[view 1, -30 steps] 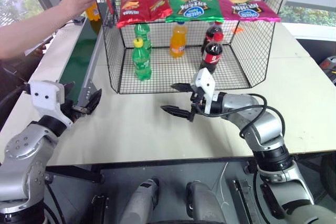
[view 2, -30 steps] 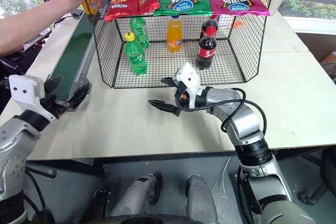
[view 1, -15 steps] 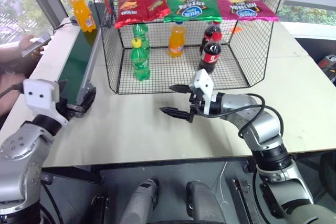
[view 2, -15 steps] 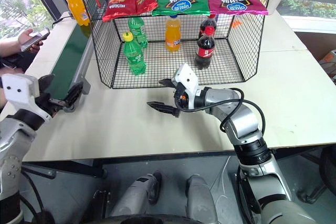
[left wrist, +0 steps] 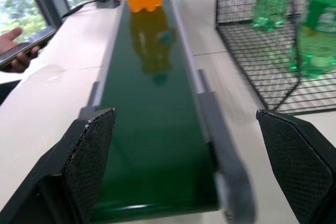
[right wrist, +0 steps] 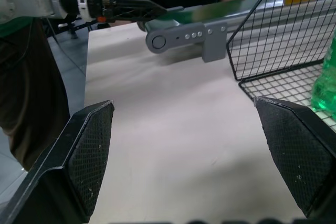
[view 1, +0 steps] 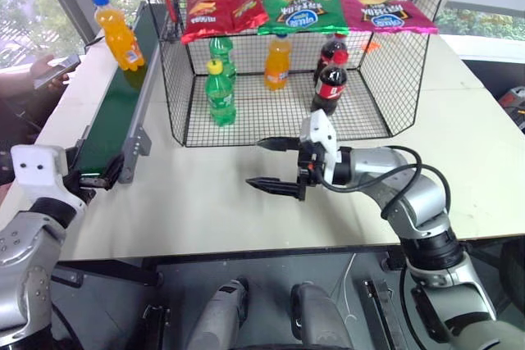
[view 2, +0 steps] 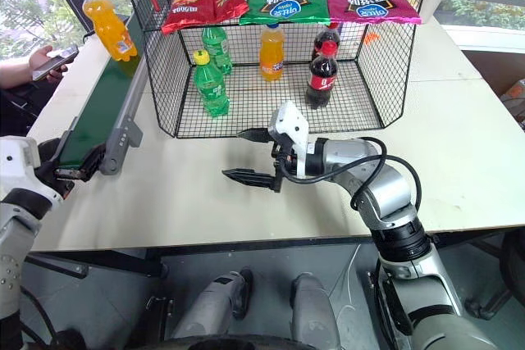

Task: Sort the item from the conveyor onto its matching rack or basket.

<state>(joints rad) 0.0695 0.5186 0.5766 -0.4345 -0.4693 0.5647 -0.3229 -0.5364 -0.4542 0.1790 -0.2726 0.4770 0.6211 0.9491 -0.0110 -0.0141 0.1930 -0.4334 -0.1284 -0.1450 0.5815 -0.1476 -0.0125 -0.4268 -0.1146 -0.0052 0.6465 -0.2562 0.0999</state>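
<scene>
A small bottle of orange soda [view 1: 119, 30] with a blue cap stands upright on the far end of a long dark-green conveyor belt [view 1: 115, 120], which runs along the left side of a pale surface [view 1: 459, 161]. Just right of the belt stands a tall black wire cage [view 1: 394, 79] with an open front. Inside it stand two green bottles [view 1: 220, 92], one orange bottle with a blue cap [view 1: 277, 61] and two cola bottles [view 1: 330, 79]. Three snack bags, red [view 1: 223, 7], green [view 1: 299, 4] and pink [view 1: 381, 6], lie on its flat wire top.

The left gripper [left wrist: 189, 156] waits at the near end of the belt, jaws released and spread wide, level and aimed up the belt toward the bottle, which is well apart from it. The right gripper [view 1: 275, 165] hovers over the surface in front of the cage, jaws also released and empty, pointing left. A person's hand [view 2: 41, 59] holding a phone shows beyond the belt's left edge.

The step in hand looks like waiting for the bottle to arrive. The next move likely calls for closing the left jaws around the bottle's body once it comes between them, then carrying it into the cage beside the orange bottle.
</scene>
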